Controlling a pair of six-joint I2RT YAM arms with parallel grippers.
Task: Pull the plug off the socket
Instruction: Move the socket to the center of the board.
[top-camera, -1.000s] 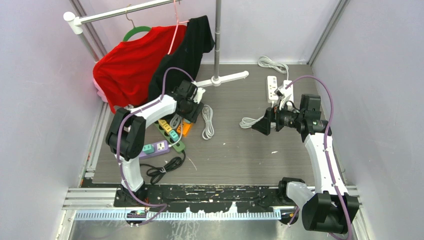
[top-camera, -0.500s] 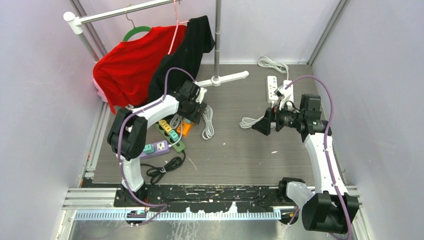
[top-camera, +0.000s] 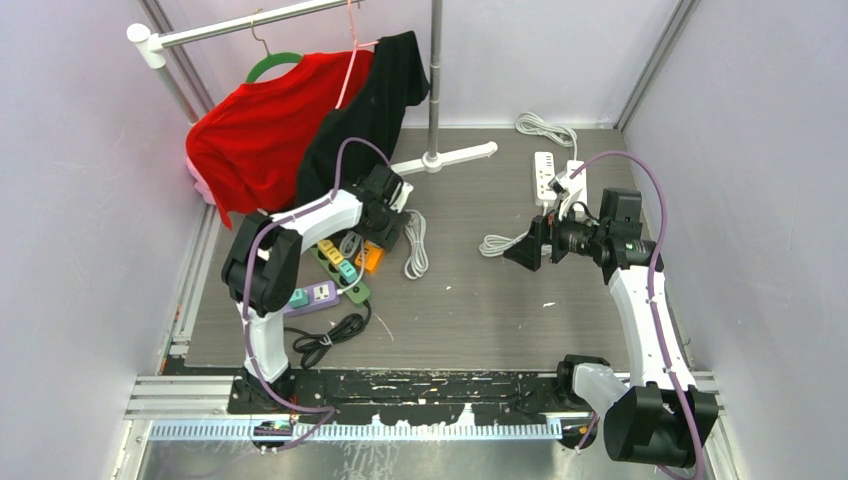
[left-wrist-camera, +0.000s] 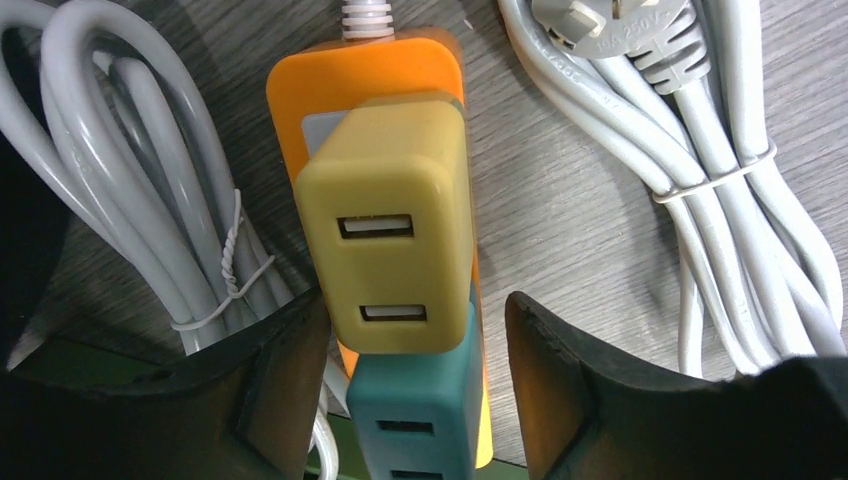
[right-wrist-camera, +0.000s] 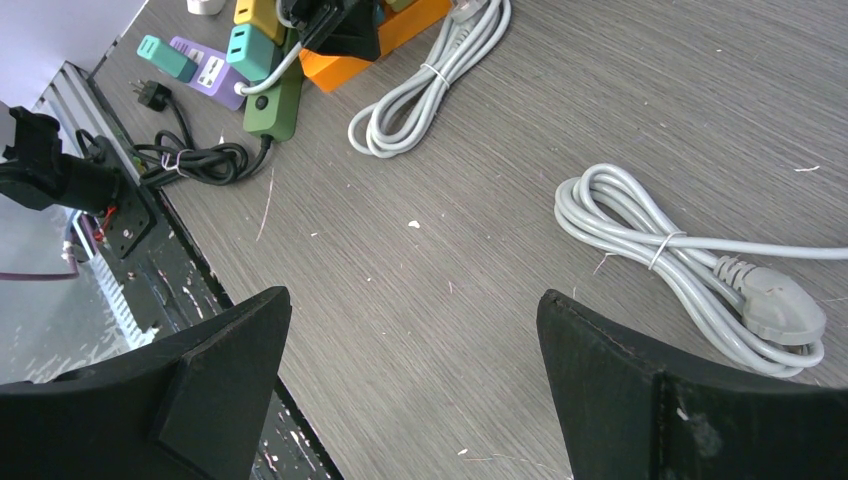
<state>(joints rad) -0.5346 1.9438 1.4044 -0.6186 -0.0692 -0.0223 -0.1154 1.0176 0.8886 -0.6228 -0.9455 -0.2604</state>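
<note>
An orange power strip (left-wrist-camera: 370, 70) lies on the table with a yellow plug block (left-wrist-camera: 385, 220) and a teal plug block (left-wrist-camera: 415, 410) seated in it. My left gripper (left-wrist-camera: 412, 320) is open, its fingers (left-wrist-camera: 270, 380) standing on either side of the two blocks without touching them. In the top view the left gripper (top-camera: 378, 222) hovers just over the orange strip (top-camera: 372, 258). My right gripper (top-camera: 530, 245) is open and empty above bare table at the right, and its jaws stand wide apart in the right wrist view (right-wrist-camera: 415, 310).
White cable bundles (left-wrist-camera: 720, 170) lie on both sides of the orange strip. A green strip (top-camera: 345, 275), a purple strip (top-camera: 315, 296) and a black cable (top-camera: 330, 335) lie nearer. A grey coiled cable (right-wrist-camera: 680, 250) and white strip (top-camera: 545, 178) are at the right. Shirts (top-camera: 260, 130) hang at the back left.
My left arm has shifted slightly right, and its gripper has settled a little closer over the orange strip. The right arm has not moved.
</note>
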